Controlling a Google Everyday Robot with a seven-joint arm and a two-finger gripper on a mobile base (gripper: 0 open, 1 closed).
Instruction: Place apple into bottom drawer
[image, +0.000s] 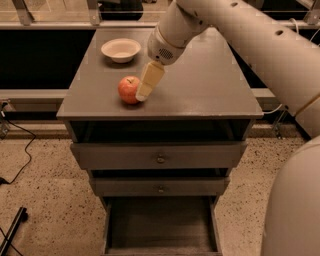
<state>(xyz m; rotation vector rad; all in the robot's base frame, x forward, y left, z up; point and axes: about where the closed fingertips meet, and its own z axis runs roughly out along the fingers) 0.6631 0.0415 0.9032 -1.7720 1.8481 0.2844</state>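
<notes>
The apple (128, 90), red-orange with yellowish patches, sits on the grey cabinet top (200, 90), left of centre and near the front edge. My gripper (142, 95) reaches down from the arm above and rests right against the apple's right side, low over the top. The apple is not lifted. The bottom drawer (160, 225) is pulled open below the two knobbed drawers. Its dark floor is bare.
A white bowl (121, 49) stands at the back left of the cabinet top. The top drawer (160, 156) and middle drawer (160, 187) are slightly pulled out. A black cable (20, 165) lies on the speckled floor at left. My arm fills the right side.
</notes>
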